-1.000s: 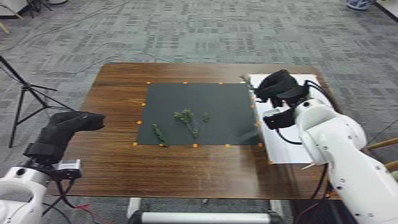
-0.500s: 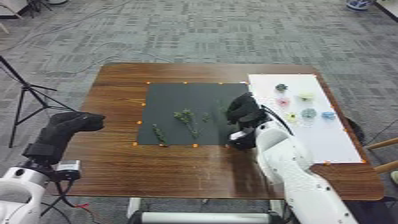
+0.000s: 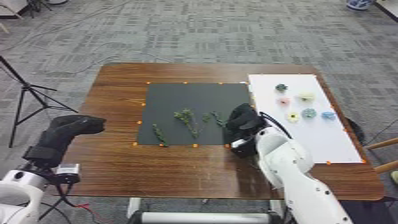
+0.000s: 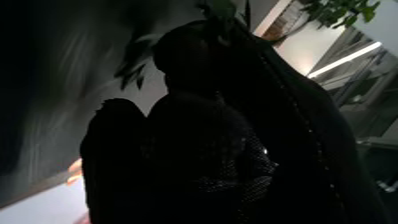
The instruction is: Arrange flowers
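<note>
On the black mat (image 3: 169,95) lie a leafy green stem (image 3: 187,118), a slim green sprig (image 3: 160,134) and a small bit of greenery (image 3: 206,118). My right hand (image 3: 242,125) is over the mat's right edge, curled round a green sprig (image 3: 218,118) whose leafy part sticks out on its left. In the right wrist view, dark leaves (image 4: 220,9) show at the fingertips of my right hand (image 4: 200,130). Flower heads lie on the white board: dark green (image 3: 282,87), pink (image 3: 283,101), pale yellow-green (image 3: 306,96), yellow (image 3: 292,117), teal (image 3: 308,113) and blue (image 3: 328,115).
My left hand (image 3: 78,125) is beside the left edge of the brown table (image 3: 178,172), away from the mat. Small orange markers line the mat and board. A black tripod (image 3: 25,90) stands on the floor at the left.
My right hand has moved left and nearer from the white board to the black mat's right side, bringing the sprig. The flower heads have come into sight. The left arm has barely moved.
</note>
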